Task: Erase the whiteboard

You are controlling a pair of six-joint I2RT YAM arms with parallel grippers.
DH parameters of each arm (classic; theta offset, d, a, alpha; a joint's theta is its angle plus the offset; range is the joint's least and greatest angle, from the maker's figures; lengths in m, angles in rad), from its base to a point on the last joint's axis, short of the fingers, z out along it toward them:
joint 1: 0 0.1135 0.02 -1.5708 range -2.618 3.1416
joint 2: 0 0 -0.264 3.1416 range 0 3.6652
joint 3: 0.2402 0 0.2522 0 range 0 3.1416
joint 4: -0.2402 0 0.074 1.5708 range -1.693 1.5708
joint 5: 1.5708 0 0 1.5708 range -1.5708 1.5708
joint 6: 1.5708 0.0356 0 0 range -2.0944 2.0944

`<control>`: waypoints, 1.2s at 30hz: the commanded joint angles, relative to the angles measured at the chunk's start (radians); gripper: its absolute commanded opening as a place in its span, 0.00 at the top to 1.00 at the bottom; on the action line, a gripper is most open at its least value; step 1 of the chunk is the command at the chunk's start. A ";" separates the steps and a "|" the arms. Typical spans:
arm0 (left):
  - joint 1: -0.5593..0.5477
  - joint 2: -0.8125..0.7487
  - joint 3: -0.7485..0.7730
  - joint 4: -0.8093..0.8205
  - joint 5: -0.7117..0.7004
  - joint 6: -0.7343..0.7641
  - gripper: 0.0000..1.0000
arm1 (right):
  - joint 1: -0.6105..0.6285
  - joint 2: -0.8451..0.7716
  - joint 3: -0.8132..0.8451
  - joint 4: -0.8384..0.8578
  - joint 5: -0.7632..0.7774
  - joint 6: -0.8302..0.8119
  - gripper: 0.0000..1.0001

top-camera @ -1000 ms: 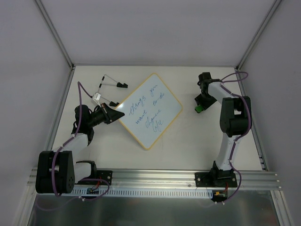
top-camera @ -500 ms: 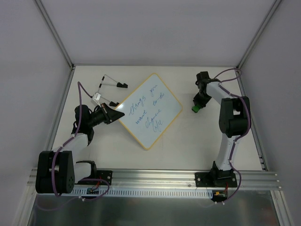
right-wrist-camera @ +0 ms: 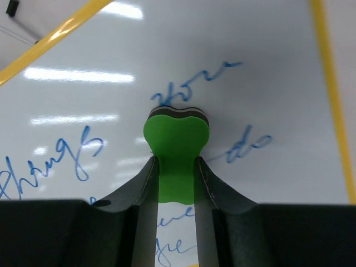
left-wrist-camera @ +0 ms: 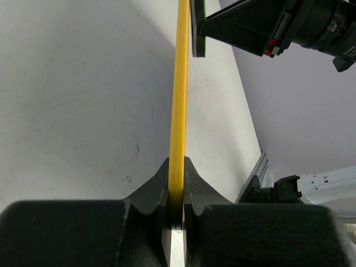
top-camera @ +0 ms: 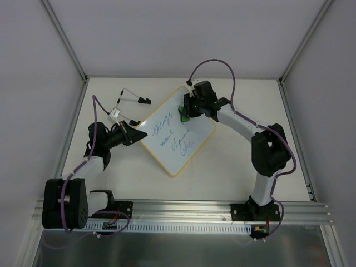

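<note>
The whiteboard (top-camera: 169,142) lies tilted like a diamond mid-table, yellow rim, blue handwriting across it. My left gripper (top-camera: 135,135) is shut on its left corner; in the left wrist view the yellow rim (left-wrist-camera: 178,100) runs edge-on between the jaws. My right gripper (top-camera: 186,113) is shut on the green eraser (top-camera: 184,115) and holds it over the board's upper part. In the right wrist view the eraser (right-wrist-camera: 176,150) sits at the writing (right-wrist-camera: 183,92), its tip against or just above the board (right-wrist-camera: 267,83).
A thin wire stand with black feet lies on the table left of the board's top. Grey walls and metal frame posts enclose the table; a rail runs along the near edge.
My right arm has swung left from the table's right side, carrying the green eraser over the board's upper part. The left arm and the board have not moved.
</note>
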 commanded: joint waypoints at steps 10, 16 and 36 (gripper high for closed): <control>-0.086 0.031 0.022 -0.072 -0.084 0.252 1.00 | 0.137 0.097 0.069 0.077 -0.114 -0.256 1.00; -0.138 0.026 -0.009 -0.074 -0.151 0.289 1.00 | 0.270 0.079 0.040 0.065 -0.102 -0.303 1.00; -0.221 -0.046 -0.040 -0.138 -0.259 0.360 1.00 | 0.200 0.089 0.076 0.039 0.165 -0.322 1.00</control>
